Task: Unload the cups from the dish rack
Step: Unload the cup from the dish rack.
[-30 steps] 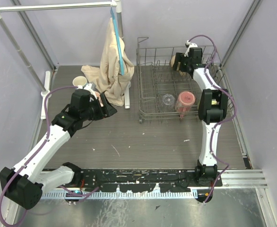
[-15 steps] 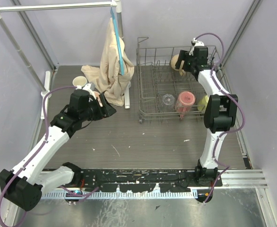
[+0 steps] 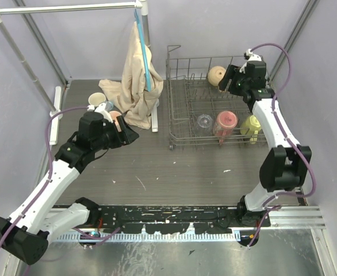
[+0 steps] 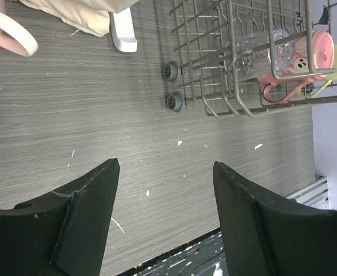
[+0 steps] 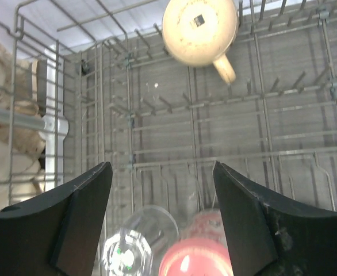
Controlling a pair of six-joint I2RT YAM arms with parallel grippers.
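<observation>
Four cups along dish rack edges

The dish rack is thin grey metal wire, dull sheen. The table is grey wood-grain, matt, lightly scuffed; the cloth is beige fabric, soft and creased. The glass is clear and glossy; the tan mug is smooth-glazed, its underside speckled.

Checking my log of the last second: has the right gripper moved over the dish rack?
Yes. The right gripper has pulled back rightward toward the right wall of the dish rack, uncovering the tan mug it partly covered.
</observation>
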